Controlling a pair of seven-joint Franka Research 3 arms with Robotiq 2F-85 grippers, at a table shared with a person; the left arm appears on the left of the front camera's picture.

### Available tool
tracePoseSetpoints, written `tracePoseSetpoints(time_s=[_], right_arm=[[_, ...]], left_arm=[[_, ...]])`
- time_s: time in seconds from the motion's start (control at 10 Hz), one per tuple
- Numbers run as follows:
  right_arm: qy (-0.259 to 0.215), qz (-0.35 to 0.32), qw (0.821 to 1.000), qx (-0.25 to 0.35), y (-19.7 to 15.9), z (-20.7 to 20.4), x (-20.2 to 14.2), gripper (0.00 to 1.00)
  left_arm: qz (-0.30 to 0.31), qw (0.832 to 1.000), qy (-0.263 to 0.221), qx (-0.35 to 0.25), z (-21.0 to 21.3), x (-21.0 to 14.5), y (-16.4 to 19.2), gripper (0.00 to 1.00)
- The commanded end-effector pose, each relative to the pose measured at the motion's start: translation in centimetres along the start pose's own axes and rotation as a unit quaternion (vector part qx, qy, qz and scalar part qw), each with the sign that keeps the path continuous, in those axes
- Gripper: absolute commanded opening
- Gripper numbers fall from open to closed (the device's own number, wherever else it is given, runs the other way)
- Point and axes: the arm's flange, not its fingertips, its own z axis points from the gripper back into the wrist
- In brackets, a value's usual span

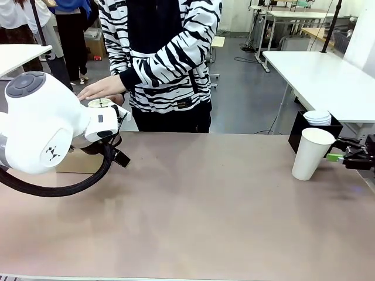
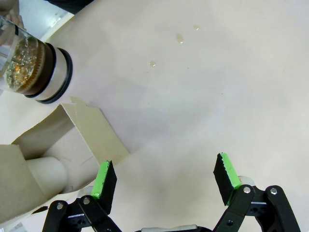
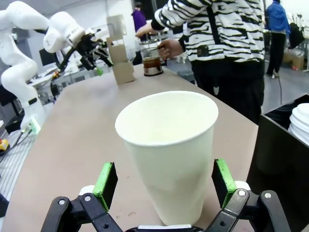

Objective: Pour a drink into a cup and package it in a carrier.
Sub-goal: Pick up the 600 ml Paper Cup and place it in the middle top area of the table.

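**Cup just ahead of open pads**

Right gripper (image 3: pixel 164 176) spread wide, pads just short of the white cup (image 3: pixel 166 145), gripping nothing. Cup upright at 3 o'clock on the table (image 1: pixel 193 205). Left gripper (image 2: pixel 166 169) also wide open and empty, with the cardboard carrier (image 2: pixel 72 140) at 8 o'clock and the brown drink (image 2: pixel 26 79) in a glass jug (image 2: pixel 55 77) at 10 o'clock.

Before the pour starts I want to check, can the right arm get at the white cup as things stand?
Likely yes: the right end effector is open, its green pads just short of the cup, with nothing in between.
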Motion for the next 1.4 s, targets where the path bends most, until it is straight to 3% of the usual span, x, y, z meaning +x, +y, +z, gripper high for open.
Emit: tracePoseSetpoints(time_s=[0.0,0.7,1.3], right_arm=[[-0.019,0.008,1.000,0.018,-1.3,-0.5,-1.0,1.00],[-0.072,0.023,0.997,0.033,-1.8,-3.4,-3.0,1.00],[-0.047,0.014,0.996,0.069,-2.4,-7.2,-3.1,1.00]], left_arm=[[-0.001,1.000,-0.001,-0.001,0.0,0.0,0.0,1.00],[-0.001,1.000,-0.001,-0.001,0.0,0.0,0.0,1.00],[-0.001,1.000,-0.001,-0.001,0.0,0.0,0.0,1.00]])
